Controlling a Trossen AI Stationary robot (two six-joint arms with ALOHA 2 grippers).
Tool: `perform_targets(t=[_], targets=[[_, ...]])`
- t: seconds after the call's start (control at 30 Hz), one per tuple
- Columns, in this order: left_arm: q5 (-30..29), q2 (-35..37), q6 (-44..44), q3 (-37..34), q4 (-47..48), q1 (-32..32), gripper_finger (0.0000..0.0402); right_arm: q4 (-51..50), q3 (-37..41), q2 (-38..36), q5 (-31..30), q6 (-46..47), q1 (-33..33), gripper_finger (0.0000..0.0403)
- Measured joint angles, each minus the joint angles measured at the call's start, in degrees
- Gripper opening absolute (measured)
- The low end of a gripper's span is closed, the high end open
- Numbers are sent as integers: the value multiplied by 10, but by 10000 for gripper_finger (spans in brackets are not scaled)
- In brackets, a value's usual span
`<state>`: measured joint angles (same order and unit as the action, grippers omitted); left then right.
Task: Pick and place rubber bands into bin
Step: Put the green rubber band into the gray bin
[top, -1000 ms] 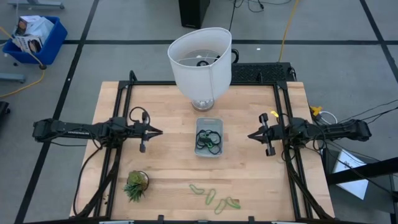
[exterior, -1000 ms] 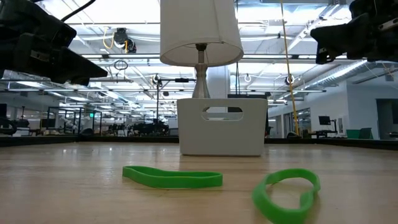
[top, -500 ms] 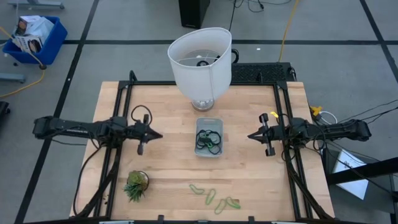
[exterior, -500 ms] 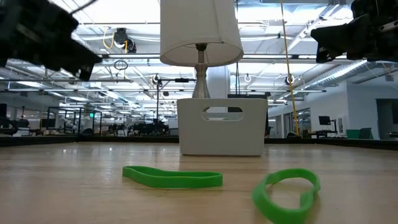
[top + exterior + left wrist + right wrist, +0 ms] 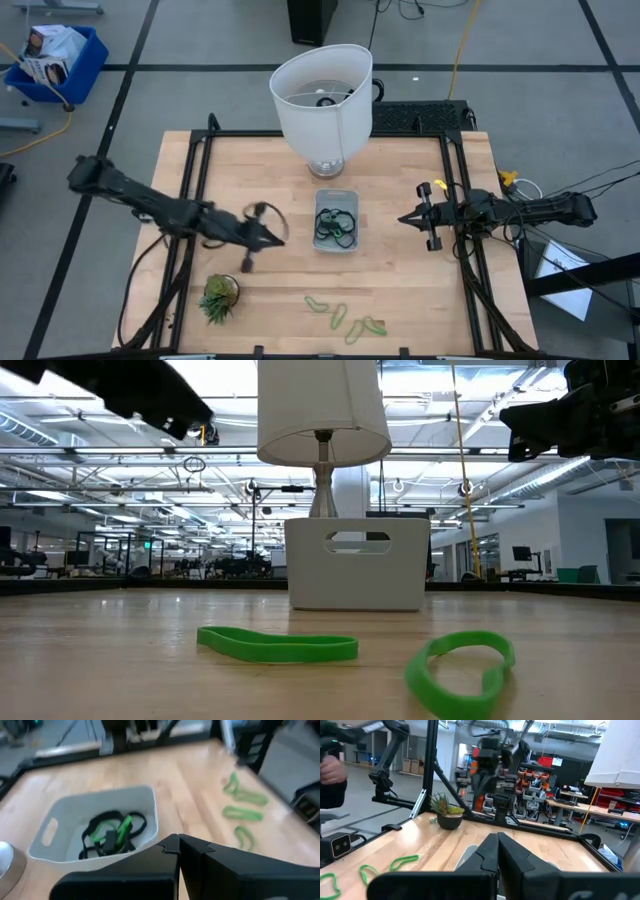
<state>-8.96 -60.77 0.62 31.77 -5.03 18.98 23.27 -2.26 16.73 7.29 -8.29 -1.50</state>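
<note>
The bin, a small pale tray, sits at mid-table and holds dark and green rubber bands; they also show in the left wrist view. Several more green rubber bands lie flat on the wood near the front edge. My left gripper is shut and hovers just left of the bin, pointing at it and slightly down, with nothing between its fingers. My right gripper is shut and waits above the table, right of the bin.
A lamp with a big white shade stands behind the bin. A small potted plant sits at the near left, close under my left arm. A blue crate stands on the floor far left. Bare wood lies between the bin and the loose bands.
My left gripper has swung out from the table's left side toward the bin and the near edge, rising and tipping a little downward. Most of this move came in the last half second. The bands and the bin have stayed where they were.
</note>
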Motion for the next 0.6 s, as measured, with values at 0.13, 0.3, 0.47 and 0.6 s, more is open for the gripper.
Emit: perform_targets(t=[0.13,0.3,0.47,0.6], targets=[[-41,-134,-9,83,40,28,5,0,0,0,0,0,0,0],[-26,-264,6,177,72,58,6,0,0,0,0,-3,0,0],[0,-345,34,244,88,89,34,0,0,0,0,1,0,0],[1,-390,26,279,79,114,89,0,0,1,0,7,0,0]])
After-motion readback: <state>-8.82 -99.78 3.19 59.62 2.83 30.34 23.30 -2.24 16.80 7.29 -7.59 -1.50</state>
